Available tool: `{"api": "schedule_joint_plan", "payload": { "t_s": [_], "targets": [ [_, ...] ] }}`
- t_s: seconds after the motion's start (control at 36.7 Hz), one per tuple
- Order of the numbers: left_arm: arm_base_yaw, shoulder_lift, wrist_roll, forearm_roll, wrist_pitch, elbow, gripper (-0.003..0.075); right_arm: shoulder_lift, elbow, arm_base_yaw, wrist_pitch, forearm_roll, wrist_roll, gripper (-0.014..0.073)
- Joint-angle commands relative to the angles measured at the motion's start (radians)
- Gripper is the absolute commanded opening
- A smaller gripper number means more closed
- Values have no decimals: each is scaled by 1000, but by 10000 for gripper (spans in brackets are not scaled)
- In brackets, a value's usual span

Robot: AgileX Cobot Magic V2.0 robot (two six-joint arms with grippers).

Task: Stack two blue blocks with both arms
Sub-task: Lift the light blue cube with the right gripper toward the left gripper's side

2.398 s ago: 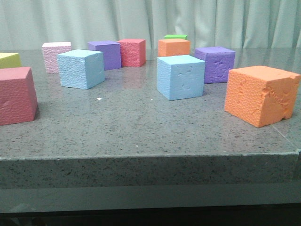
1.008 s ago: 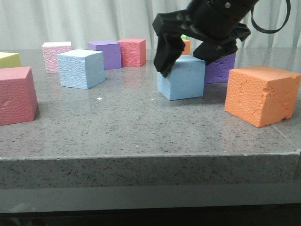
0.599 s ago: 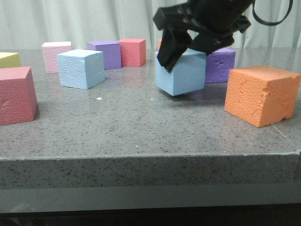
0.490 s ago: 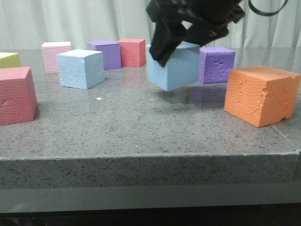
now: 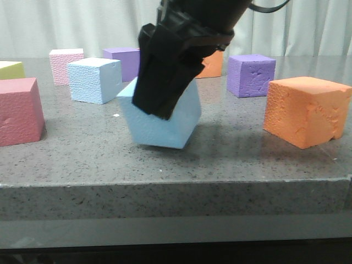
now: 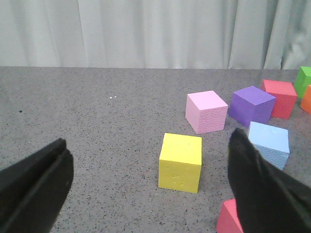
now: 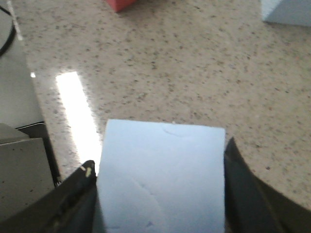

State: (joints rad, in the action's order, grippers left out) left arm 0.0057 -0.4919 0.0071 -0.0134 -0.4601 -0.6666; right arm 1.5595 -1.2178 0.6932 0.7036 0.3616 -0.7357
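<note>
A: Right gripper (image 5: 165,82) status?

B: Clamped on one blue block (image 5: 162,118), a finger on each side. Right wrist view confirms: the block (image 7: 163,174) fills the gap between the fingers (image 7: 73,204). It's tilted, one corner low, near the front-centre of the grey table (image 5: 165,192). Can't tell if that corner touches the surface or hangs just above it.

A: Second blue block?

B: Sitting flat on the table, farther back and to the left (image 5: 94,80), well apart from the held one. Also shows in the left wrist view (image 6: 268,144).

A: Left gripper?

B: Only in its own wrist view (image 6: 146,189). Fingers spread wide, nothing between them, above the table. Not seen in the front view.

A: Neighbours?

B: Pink cube (image 5: 66,66) just behind-left of the resting blue block, purple cube (image 5: 125,60) behind-right of it. Yellow cube (image 6: 181,162) at the far left edge, dark red cube (image 5: 19,110) near left. To the right: big orange cube (image 5: 306,110) near, another purple cube (image 5: 251,74) behind it, smaller orange cube (image 5: 212,65) partly hidden behind the arm.
</note>
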Motion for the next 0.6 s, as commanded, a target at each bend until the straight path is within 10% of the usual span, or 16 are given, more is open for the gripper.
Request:
{"api": "schedule_joint_plan", "payload": {
  "t_s": [0.0, 0.57],
  "targets": [
    [3, -10, -7, -9, 81, -36, 619, -46, -35, 7, -37, 122, -76, 332],
    [3, -10, -7, -9, 81, -36, 619, 22, -35, 7, -179, 244, -154, 337]
  ]
}}
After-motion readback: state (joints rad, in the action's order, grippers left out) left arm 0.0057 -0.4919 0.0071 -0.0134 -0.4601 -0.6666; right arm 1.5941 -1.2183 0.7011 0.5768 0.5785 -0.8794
